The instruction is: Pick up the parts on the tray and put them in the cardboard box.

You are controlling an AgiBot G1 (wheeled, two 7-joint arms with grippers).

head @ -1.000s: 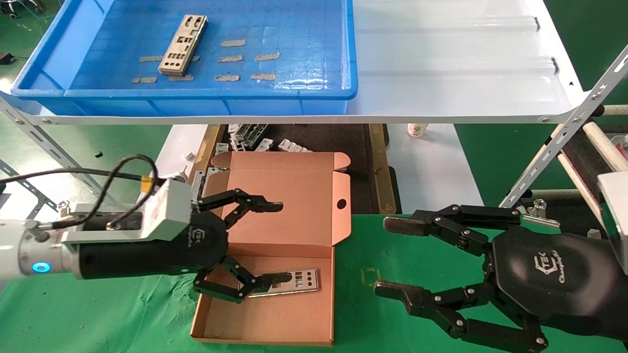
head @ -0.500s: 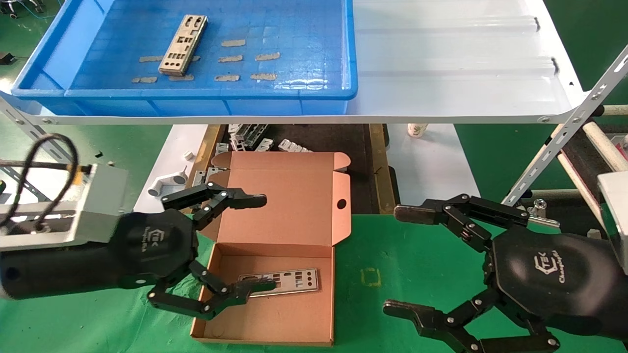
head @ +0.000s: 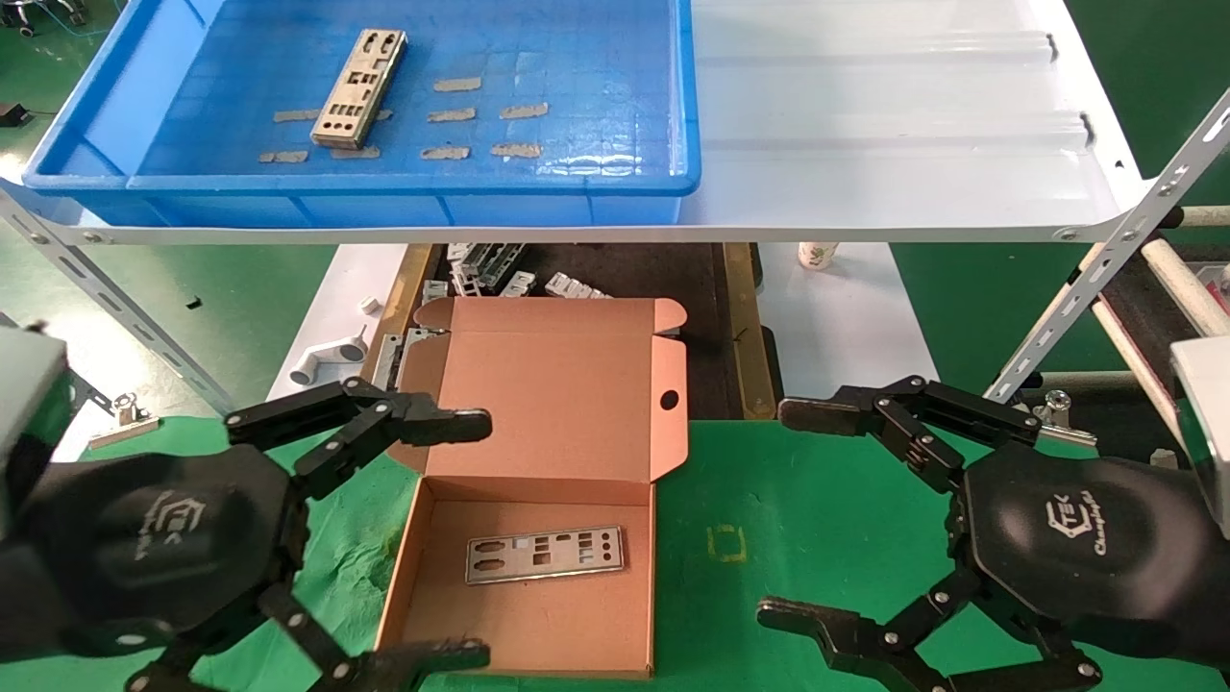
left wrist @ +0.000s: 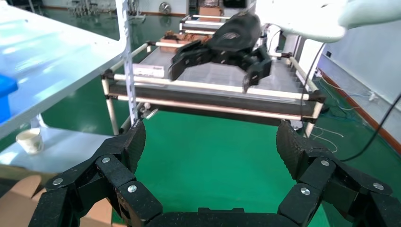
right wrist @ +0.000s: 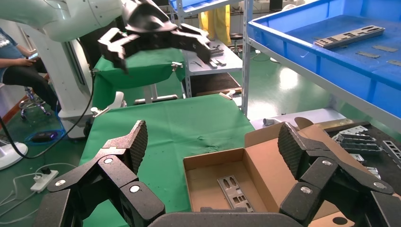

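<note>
One silver-grey punched plate (head: 545, 555) lies flat on the floor of the open cardboard box (head: 519, 634); it also shows in the right wrist view (right wrist: 234, 192). A second plate (head: 358, 86) lies in the blue tray (head: 404, 183) on the white shelf, also seen in the right wrist view (right wrist: 349, 36). My left gripper (head: 461, 538) is open and empty at the box's left side, raised above it. My right gripper (head: 802, 514) is open and empty over the green cloth to the right of the box.
Grey tape scraps (head: 452, 115) dot the tray floor. The glossy white shelf (head: 865, 125) spans the back. Chunky metal brackets (head: 490, 269) lie on a dark surface behind the box. A slanted metal strut (head: 1105, 259) stands at the right.
My left gripper has let go of the plate, which now lies in the box, and has drawn back to the left and toward me. My right gripper has opened a little wider.
</note>
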